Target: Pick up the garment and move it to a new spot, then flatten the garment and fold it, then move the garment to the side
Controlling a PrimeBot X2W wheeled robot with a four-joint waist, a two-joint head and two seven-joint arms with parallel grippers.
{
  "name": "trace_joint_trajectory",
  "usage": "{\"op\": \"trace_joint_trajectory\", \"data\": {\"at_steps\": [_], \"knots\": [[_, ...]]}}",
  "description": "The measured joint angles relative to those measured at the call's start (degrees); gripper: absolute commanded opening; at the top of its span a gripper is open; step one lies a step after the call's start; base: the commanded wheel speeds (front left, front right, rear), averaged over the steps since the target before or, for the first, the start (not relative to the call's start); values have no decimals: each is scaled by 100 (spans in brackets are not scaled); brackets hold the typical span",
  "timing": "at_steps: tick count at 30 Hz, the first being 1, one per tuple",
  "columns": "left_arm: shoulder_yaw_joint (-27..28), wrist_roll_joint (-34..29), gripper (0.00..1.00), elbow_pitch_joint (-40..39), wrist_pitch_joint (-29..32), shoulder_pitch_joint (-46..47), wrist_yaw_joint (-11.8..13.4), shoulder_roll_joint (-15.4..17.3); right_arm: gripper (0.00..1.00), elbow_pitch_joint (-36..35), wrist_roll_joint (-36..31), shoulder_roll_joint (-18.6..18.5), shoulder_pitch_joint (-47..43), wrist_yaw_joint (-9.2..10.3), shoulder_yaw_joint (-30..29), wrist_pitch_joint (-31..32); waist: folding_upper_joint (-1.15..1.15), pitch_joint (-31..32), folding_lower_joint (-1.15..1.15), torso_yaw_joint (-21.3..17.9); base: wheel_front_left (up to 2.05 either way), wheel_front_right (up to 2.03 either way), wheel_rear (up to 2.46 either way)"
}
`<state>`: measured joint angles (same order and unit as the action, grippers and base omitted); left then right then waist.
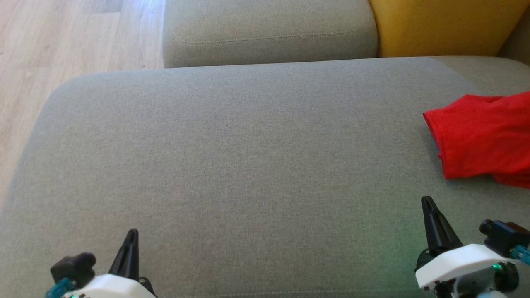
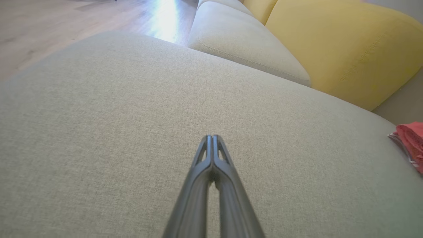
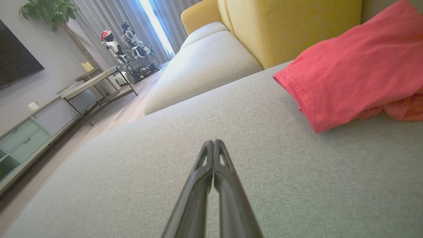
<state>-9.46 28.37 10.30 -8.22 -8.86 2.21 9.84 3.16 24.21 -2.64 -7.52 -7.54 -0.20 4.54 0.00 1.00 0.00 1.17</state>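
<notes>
The red garment (image 1: 484,138) lies loosely folded at the right edge of the grey sofa seat (image 1: 248,165), running out of the head view. It fills the upper right of the right wrist view as the garment (image 3: 350,69) and peeks in at the right edge of the left wrist view as the garment (image 2: 411,142). My right gripper (image 1: 427,200) is shut and empty, low on the seat just short of the garment. My left gripper (image 1: 132,232) is shut and empty too, far left of the cloth, above bare cushion. Both pairs of fingers (image 2: 212,138) (image 3: 213,143) are pressed together.
A second grey cushion (image 1: 269,33) and a yellow cushion (image 1: 439,25) stand behind the seat. Wooden floor (image 1: 62,41) lies to the left. The right wrist view shows a low table (image 3: 96,82), a cabinet (image 3: 26,138) and another robot (image 3: 129,46) across the room.
</notes>
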Motion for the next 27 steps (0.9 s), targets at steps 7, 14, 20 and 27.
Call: {"op": "trace_joint_trajectory", "data": {"at_steps": [7, 14, 20, 27], "knots": [[99, 437, 0, 51, 69, 78, -48, -54, 0, 97, 474, -2, 7, 0, -16, 0, 0, -8, 0, -8, 0, 0, 0], [154, 870, 0, 79, 168, 125, -126, -99, 0, 163, 951, -5, 147, 0, -35, -1, 0, -16, 0, -16, 0, 0, 0], [270, 1245, 0, 104, 246, 209, -174, -119, 0, 258, 1355, -8, 163, 0, -57, -1, 0, -23, 0, -23, 0, 0, 0], [315, 1670, 0, 121, 361, 282, -227, -162, 0, 325, 1830, -11, 252, 0, -79, -1, 0, -31, 0, -31, 0, 0, 0]]}}
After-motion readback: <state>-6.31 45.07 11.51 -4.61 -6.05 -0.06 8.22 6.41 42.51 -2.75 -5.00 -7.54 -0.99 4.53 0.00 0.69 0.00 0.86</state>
